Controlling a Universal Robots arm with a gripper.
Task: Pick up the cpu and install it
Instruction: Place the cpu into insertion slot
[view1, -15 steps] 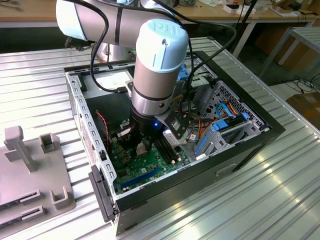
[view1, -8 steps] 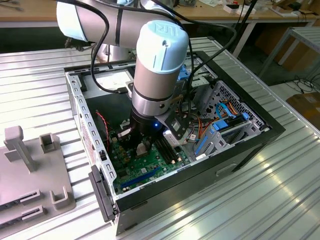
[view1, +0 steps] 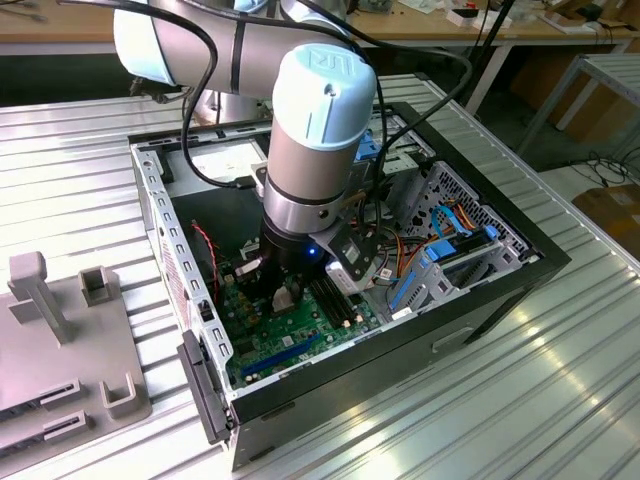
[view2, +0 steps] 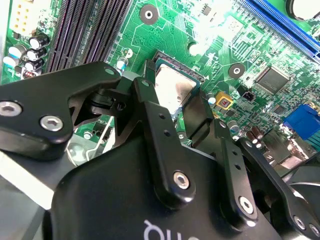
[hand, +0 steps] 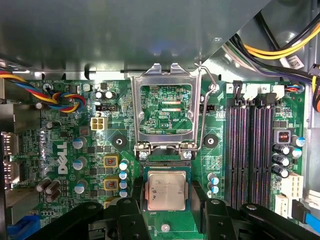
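Note:
The cpu, a small square chip with a silver-grey top, lies flat in the socket on the green motherboard. In both wrist views my gripper stands over it, one black finger against each side of the chip, shut on its edges. The second wrist view has the cpu between the gripper fingertips. The hollow metal socket frame is hinged up and open beyond the chip. In the exterior view the gripper is down inside the open computer case.
Long black memory slots run beside the socket, and capacitors stand on its other side. Coloured cables and drive bays fill the case on the exterior view's right. A grey fixture plate lies on the ribbed table at the exterior view's left.

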